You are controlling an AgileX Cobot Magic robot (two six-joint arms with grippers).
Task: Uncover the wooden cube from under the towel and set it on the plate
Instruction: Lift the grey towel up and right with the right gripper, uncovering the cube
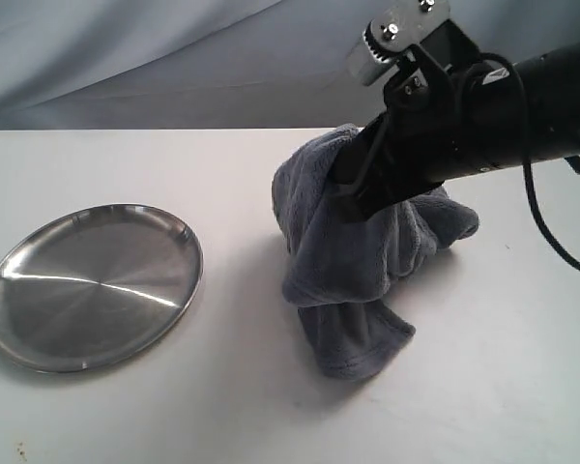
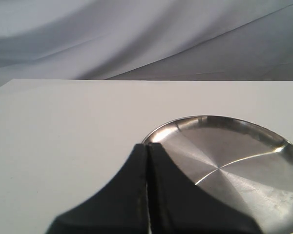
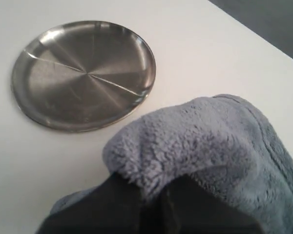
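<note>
The dark grey-blue fleece towel hangs bunched from my right gripper, which is shut on a fold of it above the table. Its lower end still touches the table. In the right wrist view the towel bulges over the black fingertips. I cannot see a wooden cube in any view. The shiny silver plate lies at the left, bare, and shows as the plate in the right wrist view. My left gripper is shut on nothing, above the table, short of the plate.
The white table runs back to a grey-blue draped backdrop. The right arm with its black cable reaches in from the upper right over the towel.
</note>
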